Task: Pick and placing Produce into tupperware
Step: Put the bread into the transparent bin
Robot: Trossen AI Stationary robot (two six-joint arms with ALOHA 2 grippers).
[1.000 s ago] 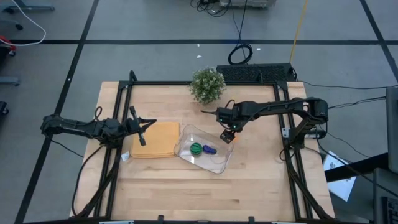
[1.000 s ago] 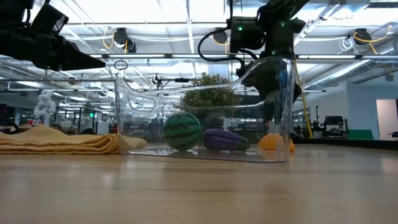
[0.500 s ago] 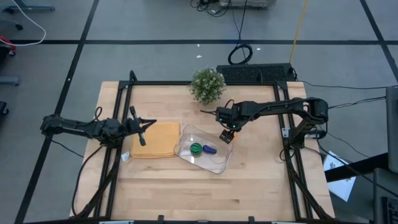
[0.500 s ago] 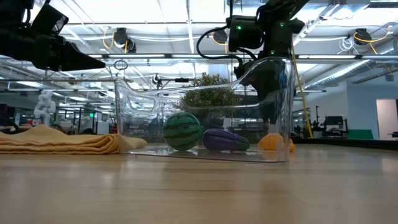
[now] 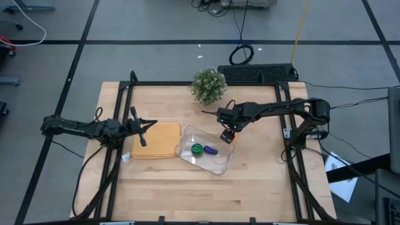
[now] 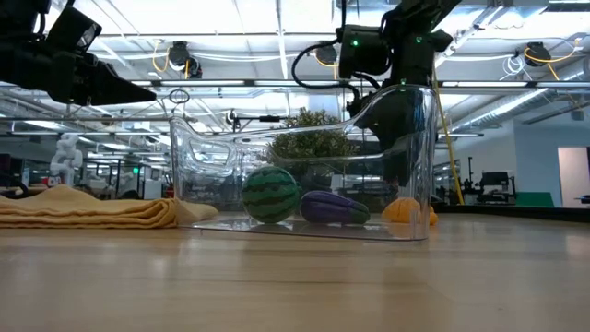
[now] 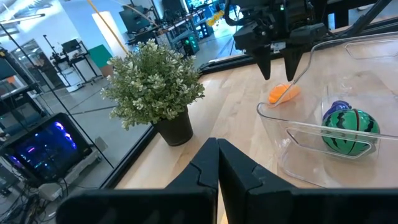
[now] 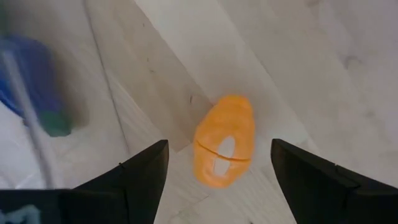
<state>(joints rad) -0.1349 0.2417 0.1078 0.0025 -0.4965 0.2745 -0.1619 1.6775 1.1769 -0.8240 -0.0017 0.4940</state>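
The clear tupperware stands mid-table. Inside it lie the round green piece and the purple piece; both also show in the low view, green piece and purple piece. The orange piece lies on the wood just outside the container's far right corner. My right gripper hangs open right above it, pointing down. In the right wrist view the orange piece sits between the spread fingers without touching them. My left gripper is shut, level above the tan mat.
A bushy potted plant stands near the table's far edge, behind the right gripper. The folded tan mat lies left of the tupperware. A dark frame rail runs along the far edge. Bare wood spreads toward the near edge.
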